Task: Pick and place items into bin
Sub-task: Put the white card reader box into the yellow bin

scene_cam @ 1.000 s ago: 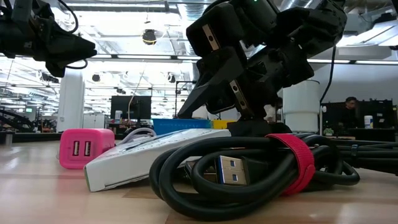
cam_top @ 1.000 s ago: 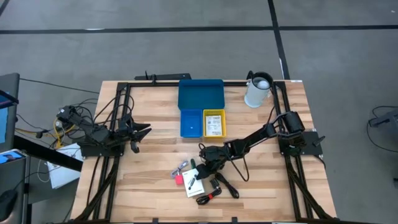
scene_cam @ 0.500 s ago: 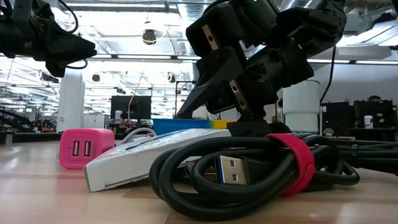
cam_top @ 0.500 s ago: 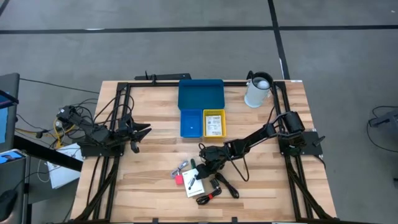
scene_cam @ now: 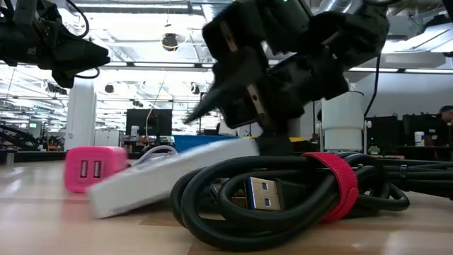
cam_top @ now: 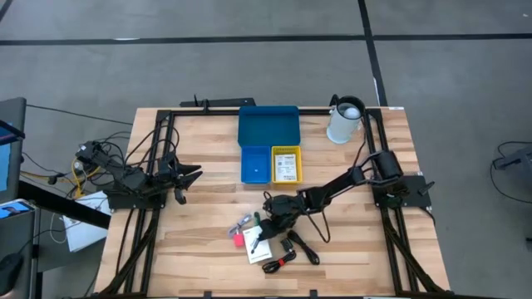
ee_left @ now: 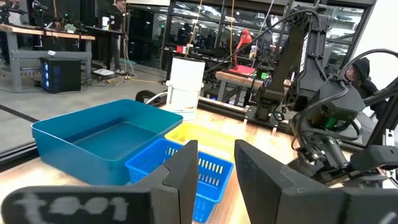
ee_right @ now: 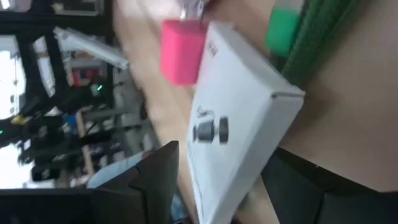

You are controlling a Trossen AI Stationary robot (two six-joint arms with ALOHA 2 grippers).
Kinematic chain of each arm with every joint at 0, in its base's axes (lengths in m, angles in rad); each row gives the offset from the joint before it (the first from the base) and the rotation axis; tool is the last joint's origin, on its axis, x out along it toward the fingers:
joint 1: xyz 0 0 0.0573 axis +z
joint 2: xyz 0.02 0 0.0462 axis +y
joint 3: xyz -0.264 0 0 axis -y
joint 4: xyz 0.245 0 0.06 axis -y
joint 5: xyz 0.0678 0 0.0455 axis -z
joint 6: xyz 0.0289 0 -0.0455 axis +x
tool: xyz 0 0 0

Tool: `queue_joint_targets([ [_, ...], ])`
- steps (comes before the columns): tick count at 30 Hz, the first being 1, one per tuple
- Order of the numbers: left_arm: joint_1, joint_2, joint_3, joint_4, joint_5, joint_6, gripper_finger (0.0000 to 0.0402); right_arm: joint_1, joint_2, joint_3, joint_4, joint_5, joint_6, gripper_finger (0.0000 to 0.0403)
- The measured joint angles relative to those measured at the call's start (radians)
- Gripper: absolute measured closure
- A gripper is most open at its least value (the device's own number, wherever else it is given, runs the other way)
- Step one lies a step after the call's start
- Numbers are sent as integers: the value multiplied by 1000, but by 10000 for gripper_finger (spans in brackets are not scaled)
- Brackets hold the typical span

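High view: right gripper (cam_top: 268,219) sits over the pile of items just bench-front of the bin (cam_top: 268,126), and has edged slightly toward the pink block (cam_top: 238,239) since a second ago. White box (cam_top: 264,242) lies directly under it. Bin's trays hold none of the pile; the yellow square already has something printed in it. Left gripper (cam_top: 193,174) parked well off to the bin's left, fingers spread, holding nothing.

Low view: changed — white box (scene_cam: 166,177) now motion-blurred and shifted slightly, where it lay still half a second back. Pink block (scene_cam: 95,168) blurred too, probably nudged. Black cable (scene_cam: 283,195) with red strap unmoved in front. Judgement: the right gripper is nudging the box across the bench, not lifting it.

Left wrist view: big blue tray (ee_left: 102,137), small blue and yellow bins beside it, right arm beyond.

Right wrist view: white box (ee_right: 239,121) sits between the two dark fingers, a finger on each side, not clamped. Pink block (ee_right: 181,51) just past it, green pen (ee_right: 298,34) alongside. No carry to the bin yet.
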Motion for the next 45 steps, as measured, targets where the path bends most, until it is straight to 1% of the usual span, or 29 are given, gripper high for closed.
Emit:
queue_joint_targets([
  [4, 0, 0, 0, 0, 0, 0, 307, 6, 100, 90, 67, -105, 15, 187],
  [7, 0, 0, 0, 0, 0, 0, 307, -2, 131, 132, 51, -163, 19, 187],
  [11, 0, 0, 0, 0, 0, 0, 307, -18, 123, 131, 20, -179, 18, 204],
  [18, 0, 0, 0, 0, 0, 0, 307, -23, 123, 132, 16, -191, 21, 265],
  [21, 0, 0, 0, 0, 0, 0, 307, -26, 124, 132, 15, -213, 17, 271],
  [24, 0, 0, 0, 0, 0, 0, 307, -32, 110, 130, 2, -236, -9, 267],
  [26, 0, 0, 0, 0, 0, 0, 307, -34, 102, 128, -9, -240, -51, 262],
  [30, 0, 0, 0, 0, 0, 0, 307, -43, 65, 123, -68, -239, -196, 262],
  [34, 0, 0, 0, 0, 0, 0, 307, -55, 19, 122, -175, -229, -397, 274],
  [37, 0, 0, 0, 0, 0, 0, 307, -59, -16, 123, -246, -233, -519, 281],
  [45, 0, 0, 0, 0, 0, 0, 307, -60, -86, 125, -392, -231, -759, 285],
])
